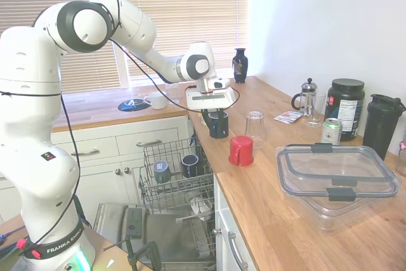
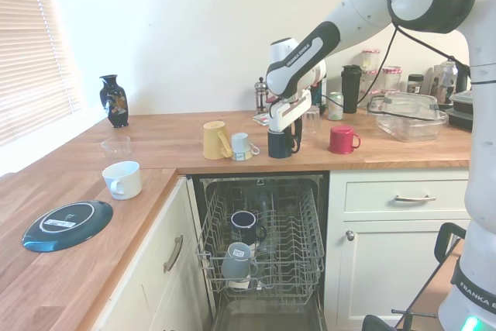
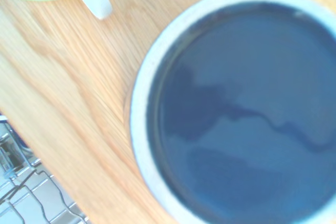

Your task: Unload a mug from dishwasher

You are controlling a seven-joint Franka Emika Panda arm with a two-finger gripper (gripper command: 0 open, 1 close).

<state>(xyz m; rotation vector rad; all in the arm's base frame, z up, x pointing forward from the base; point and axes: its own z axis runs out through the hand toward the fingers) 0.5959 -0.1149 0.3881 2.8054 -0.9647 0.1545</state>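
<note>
The white Franka arm (image 1: 136, 30) reaches forward, wrist bent downward, its two-finger gripper (image 2: 281, 141) pointing straight down (finger spacing unclear).

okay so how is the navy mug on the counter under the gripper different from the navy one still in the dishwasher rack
The mug on the counter stands upside down on the wooden counter, base up, right under the gripper. The mug in the rack lies tipped among the wires of the dishwasher, base facing up and outward, well below the counter. The counter mug sits beside a red cup; the racked one sits beside a grey-blue mug. Both are dark navy with side handles.
</note>
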